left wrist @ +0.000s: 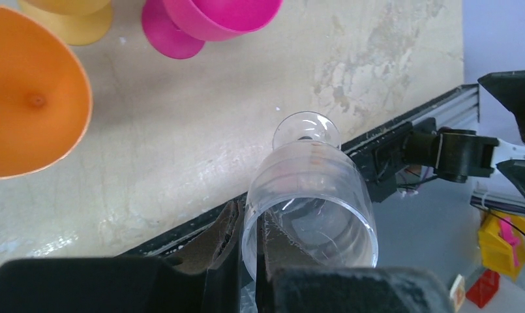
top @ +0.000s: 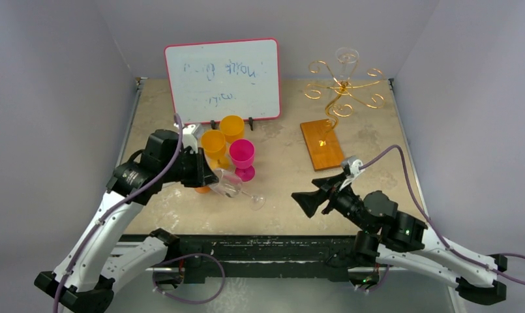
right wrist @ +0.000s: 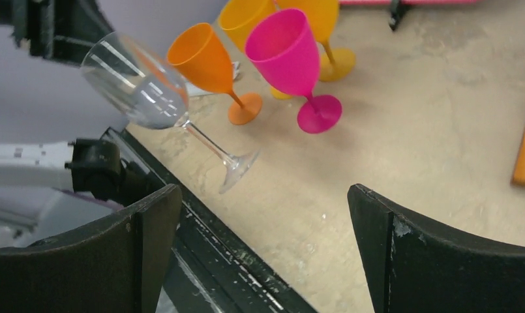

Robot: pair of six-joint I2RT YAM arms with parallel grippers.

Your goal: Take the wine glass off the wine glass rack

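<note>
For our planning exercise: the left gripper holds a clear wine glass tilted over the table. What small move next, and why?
Probably swing the wine glass upright and lower it until its foot sits flat: the left gripper is shut on the leaning bowl, the foot tilted near the table.

The whiteboard (top: pixel 222 79) stands behind the goblets (top: pixel 242 153), the wine glass (top: pixel 229 186) before them, the wine glass rack (top: pixel 321 145) well right.
</note>
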